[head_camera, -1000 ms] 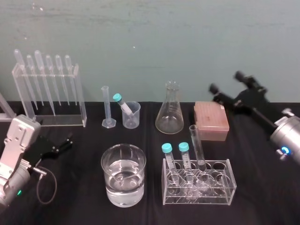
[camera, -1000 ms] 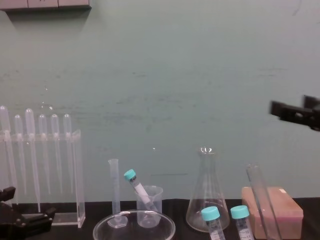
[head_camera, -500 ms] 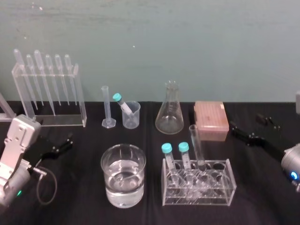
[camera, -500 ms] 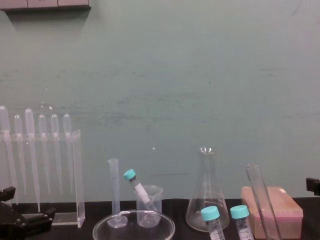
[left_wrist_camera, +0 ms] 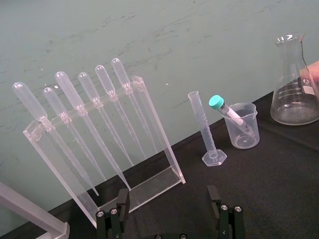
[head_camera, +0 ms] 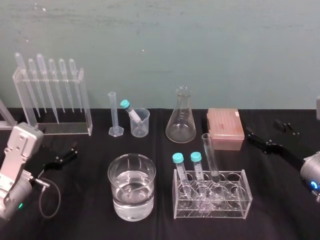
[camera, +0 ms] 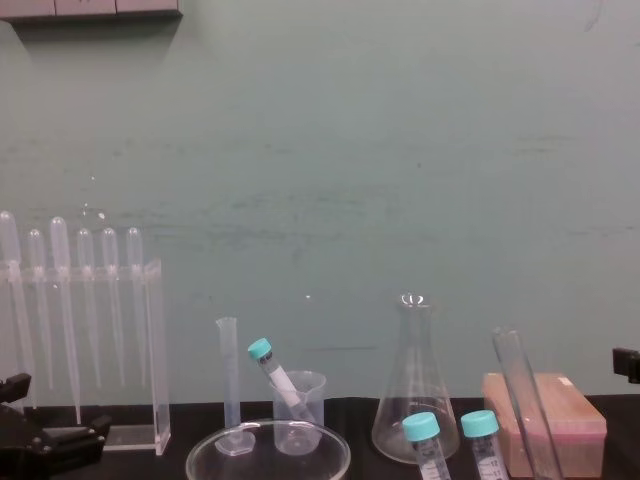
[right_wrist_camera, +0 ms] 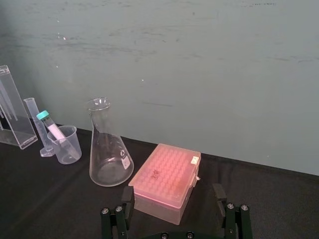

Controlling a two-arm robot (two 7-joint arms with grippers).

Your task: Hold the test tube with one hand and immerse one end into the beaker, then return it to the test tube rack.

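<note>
**Test tube in its rack, both claws open and empty**

The test tube (head_camera: 209,155) stands in the clear rack (head_camera: 244,174) toward the front of the black counter (head_camera: 90,220). It leans a little, with its open mouth above the rack's top. Two teal-capped tubes (head_camera: 179,167) stand in the same rack just to its left.

A small beaker (head_camera: 140,123) sits well apart from the rack, at the back of the counter. It is between the slim measuring cylinder (head_camera: 113,115) and the conical flask (head_camera: 181,117). Another teal-capped tube leans inside the beaker, cap up.

A large glass beaker (head_camera: 131,186) partly filled with clear liquid stands in front of the small beaker, to the left of the rack. A pink box (head_camera: 225,129) lies behind the rack, beside the flask. The pipette stand (head_camera: 50,102) holds six pipettes at the back left.

The right claw (right_wrist_camera: 173,193) is low over the right side of the counter, to the right of the pink box. Its fingers are spread wide with nothing between them. The left claw (left_wrist_camera: 167,191) is low at the left side, in front of the pipette stand. Its fingers are also wide apart and it grips nothing.
</note>
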